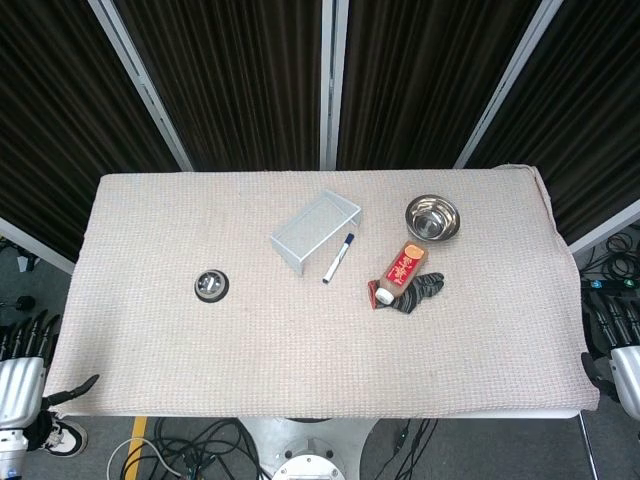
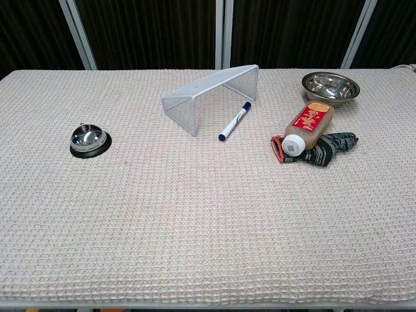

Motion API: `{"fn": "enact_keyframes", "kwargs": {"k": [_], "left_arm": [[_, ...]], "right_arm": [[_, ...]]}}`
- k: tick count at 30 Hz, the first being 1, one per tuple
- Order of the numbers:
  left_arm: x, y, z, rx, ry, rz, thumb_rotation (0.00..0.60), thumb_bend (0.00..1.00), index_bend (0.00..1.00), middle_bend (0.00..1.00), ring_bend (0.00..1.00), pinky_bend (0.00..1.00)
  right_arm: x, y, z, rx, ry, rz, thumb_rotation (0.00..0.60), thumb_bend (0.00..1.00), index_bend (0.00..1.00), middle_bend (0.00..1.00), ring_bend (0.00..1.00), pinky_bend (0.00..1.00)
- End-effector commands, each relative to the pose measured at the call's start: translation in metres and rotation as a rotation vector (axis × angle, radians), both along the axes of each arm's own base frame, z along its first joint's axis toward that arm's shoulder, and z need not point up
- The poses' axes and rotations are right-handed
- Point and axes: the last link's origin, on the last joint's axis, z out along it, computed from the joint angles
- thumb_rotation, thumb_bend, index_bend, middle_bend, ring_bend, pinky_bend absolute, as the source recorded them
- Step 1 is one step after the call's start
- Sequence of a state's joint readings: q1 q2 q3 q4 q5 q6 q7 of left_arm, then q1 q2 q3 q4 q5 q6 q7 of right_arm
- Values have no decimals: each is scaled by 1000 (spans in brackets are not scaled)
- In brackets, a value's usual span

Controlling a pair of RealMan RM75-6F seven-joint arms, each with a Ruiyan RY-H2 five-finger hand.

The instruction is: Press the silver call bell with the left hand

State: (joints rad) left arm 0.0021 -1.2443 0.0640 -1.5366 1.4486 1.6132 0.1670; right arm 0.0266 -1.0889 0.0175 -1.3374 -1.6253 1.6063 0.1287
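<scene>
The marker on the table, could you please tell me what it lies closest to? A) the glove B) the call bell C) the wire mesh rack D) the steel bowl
C: the marker lies just beside the wire mesh rack, well away from the call bell.

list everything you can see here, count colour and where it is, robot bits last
call bell: 1, silver dome on black base, left part of the table
mesh rack: 1, white wire, lying tipped near the table's middle, toward the back
marker: 1, white with blue cap, just right of the rack
bottle: 1, brown with red label and white cap, lying on its side, right of centre
glove: 1, dark patterned, partly under the bottle
bowl: 1, shiny metal, back right
tablecloth: 1, beige waffle weave, covers the table
left hand: 1, silver and black, below the table's left edge
right hand: 1, silver and black, beyond the right edge
</scene>
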Motion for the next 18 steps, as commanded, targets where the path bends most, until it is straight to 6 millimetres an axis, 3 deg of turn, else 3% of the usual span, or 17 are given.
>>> {"fn": "enact_keyframes", "kwargs": {"k": [1,13,18], "left_arm": [[0,-1,-1,0,-4,-1,237,0,0,0,0,0],[3,10,-5,-21,-53,-11,241,0,0,0,0,0],[13,44,-17,-96,-93,-97,373,0,0,0,0,0]], "right_arm": [[1,-1,-1,0,-2,2,600,321,0,0,0,0],[2,-3,-4,11,-13,-16,600,321,0,0,0,0],[6,-6,-6,35,-31,5,600,322,0,0,0,0]]}}
